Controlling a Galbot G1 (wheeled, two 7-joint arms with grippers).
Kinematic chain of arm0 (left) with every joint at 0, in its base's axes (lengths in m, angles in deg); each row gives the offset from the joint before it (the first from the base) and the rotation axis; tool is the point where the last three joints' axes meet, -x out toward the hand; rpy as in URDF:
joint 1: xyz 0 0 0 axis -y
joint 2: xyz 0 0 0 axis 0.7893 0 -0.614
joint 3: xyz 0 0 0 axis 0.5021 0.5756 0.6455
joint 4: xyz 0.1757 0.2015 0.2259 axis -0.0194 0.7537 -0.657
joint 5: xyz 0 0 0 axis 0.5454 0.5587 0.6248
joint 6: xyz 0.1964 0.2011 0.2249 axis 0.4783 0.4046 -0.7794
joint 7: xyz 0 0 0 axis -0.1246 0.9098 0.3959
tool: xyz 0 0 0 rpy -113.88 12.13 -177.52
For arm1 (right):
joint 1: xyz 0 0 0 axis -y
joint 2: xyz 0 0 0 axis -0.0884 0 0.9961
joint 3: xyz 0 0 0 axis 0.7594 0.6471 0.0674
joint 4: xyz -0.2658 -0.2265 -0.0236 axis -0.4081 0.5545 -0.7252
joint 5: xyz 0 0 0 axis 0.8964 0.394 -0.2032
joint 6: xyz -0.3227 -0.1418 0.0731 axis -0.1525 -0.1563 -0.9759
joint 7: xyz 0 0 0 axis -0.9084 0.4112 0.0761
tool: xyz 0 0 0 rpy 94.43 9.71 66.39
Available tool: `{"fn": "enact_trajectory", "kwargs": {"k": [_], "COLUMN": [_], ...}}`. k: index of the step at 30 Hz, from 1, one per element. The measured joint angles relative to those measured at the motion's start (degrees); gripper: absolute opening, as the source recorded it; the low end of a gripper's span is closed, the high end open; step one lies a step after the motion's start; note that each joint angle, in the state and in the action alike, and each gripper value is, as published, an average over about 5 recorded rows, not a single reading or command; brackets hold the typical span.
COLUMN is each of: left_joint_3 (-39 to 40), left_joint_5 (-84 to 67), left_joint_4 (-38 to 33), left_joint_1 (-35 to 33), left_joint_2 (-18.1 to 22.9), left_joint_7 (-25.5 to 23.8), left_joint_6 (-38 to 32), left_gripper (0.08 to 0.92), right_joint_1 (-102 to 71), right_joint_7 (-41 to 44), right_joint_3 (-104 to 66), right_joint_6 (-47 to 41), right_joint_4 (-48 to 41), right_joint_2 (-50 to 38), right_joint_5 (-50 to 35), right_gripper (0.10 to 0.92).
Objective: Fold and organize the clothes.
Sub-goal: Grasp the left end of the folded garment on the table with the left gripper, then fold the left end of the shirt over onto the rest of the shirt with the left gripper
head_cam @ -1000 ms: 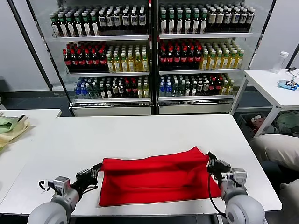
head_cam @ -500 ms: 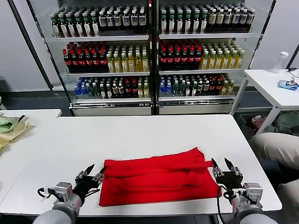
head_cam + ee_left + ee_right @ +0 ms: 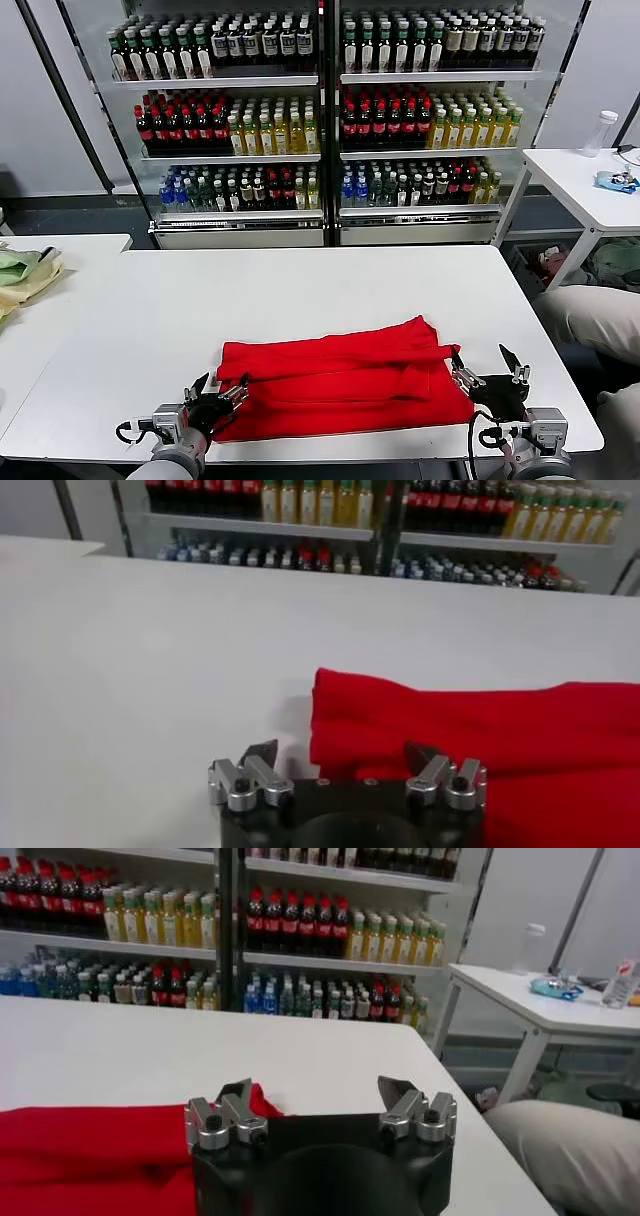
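Left gripper (image 3: pixel 218 391) low at table's near edge, jaws spread wide, holding nothing, at left end of folded red T-shirt (image 3: pixel 345 385). Right gripper (image 3: pixel 486 368) likewise spread wide, empty, just beside shirt's right end near right edge. Shirt lies flat across near half of white table (image 3: pixel 300 285). Pale green-yellow cloth pile (image 3: pixel 24 270) on side table at left. Drink-bottle coolers (image 3: pixel 325 120) behind.

You won't find any writing you can read here. The bottles (image 3: pixel 230 130) filling the far drinks shelves (image 3: pixel 322 77) carry labels, but they show only as bands of colour, with no brand or number legible. The red T-shirt (image 3: pixel 335 385) on the near white table (image 3: pixel 300 285) shows plain fabric, no lettering.
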Motion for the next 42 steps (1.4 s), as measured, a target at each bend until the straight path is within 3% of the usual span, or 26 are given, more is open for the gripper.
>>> {"fn": "enact_trajectory", "kwargs": {"k": [12, 23, 37, 42], "left_joint_3": [1.7, 0.0, -21.3, -25.0], "left_joint_5": [0.3, 2.3, 6.0, 3.6], "left_joint_4": [1.4, -0.1, -2.2, -5.0], "left_joint_1": [0.3, -1.3, -4.9, -5.5], "left_joint_2": [3.0, 3.6, -1.2, -1.7], "left_joint_7": [1.6, 0.0, -4.9, -6.6], "left_joint_6": [-1.3, -1.1, 0.6, 2.1], "left_gripper": [0.446, 0.120, 0.100, 0.100], "right_joint_1": [0.8, 1.5, 3.7, 3.6], "right_joint_7": [0.5, 0.8, 1.2, 1.3], "right_joint_3": [1.1, 2.2, 3.2, 3.2], "right_joint_6": [0.3, 0.4, 0.3, 0.4], "right_joint_4": [-0.8, -1.4, -2.9, -2.9], "right_joint_2": [-0.3, 0.3, -0.3, -0.1], "right_joint_5": [1.8, 2.7, 2.7, 2.7], "right_gripper": [0.823, 0.823, 0.823, 0.823]}}
